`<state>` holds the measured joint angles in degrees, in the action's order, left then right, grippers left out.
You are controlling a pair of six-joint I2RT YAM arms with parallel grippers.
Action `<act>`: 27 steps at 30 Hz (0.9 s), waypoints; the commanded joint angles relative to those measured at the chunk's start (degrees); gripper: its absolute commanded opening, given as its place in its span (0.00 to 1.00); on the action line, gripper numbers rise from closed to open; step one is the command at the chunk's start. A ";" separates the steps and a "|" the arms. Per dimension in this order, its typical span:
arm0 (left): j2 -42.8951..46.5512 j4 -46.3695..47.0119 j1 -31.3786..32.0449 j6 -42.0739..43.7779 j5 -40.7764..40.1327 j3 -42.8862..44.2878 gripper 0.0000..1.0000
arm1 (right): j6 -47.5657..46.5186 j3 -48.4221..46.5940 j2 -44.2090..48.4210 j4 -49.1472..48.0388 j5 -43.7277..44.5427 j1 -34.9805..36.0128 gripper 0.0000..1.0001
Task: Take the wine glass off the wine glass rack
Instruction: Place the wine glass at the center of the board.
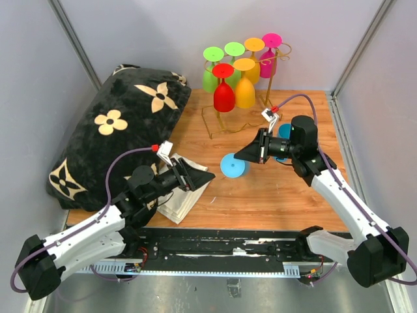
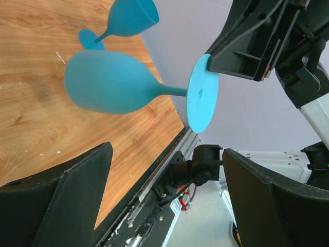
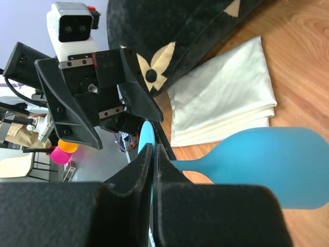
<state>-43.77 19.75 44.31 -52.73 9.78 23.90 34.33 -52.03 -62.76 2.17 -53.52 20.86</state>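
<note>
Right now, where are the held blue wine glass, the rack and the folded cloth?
blue wine glass (image 2: 110,82): left wrist view, on its bowl.
wine glass rack (image 1: 220,121): top view, on a front leg.
folded cloth (image 3: 221,98): right wrist view, on its middle.

The right pincer (image 3: 153,154) fills the bottom of the frame, its two black fingers (image 3: 134,177) pressed together on the thin, pale blue foot of a wine glass (image 3: 267,164). The foot is seen edge-on. The stem and teal bowl run off to the right, above the wooden table (image 3: 303,51). Facing it at upper left is the left pincer (image 3: 126,131), jaws spread wide and holding nothing. Behind lie a folded cream cloth (image 3: 221,103) and a black pillow (image 3: 205,31) with cream flowers. Blurred pink and orange shapes (image 3: 61,152) at far left may be cups.
</note>
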 commanded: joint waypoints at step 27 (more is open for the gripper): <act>-24.55 34.14 5.29 -6.57 17.79 7.04 0.30 | 1.49 4.69 7.22 -12.98 -5.52 0.99 0.02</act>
<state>-67.00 51.99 48.95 -60.36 22.00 28.23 35.90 -47.22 -55.81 -7.68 -57.23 20.88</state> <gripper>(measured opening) 0.342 0.016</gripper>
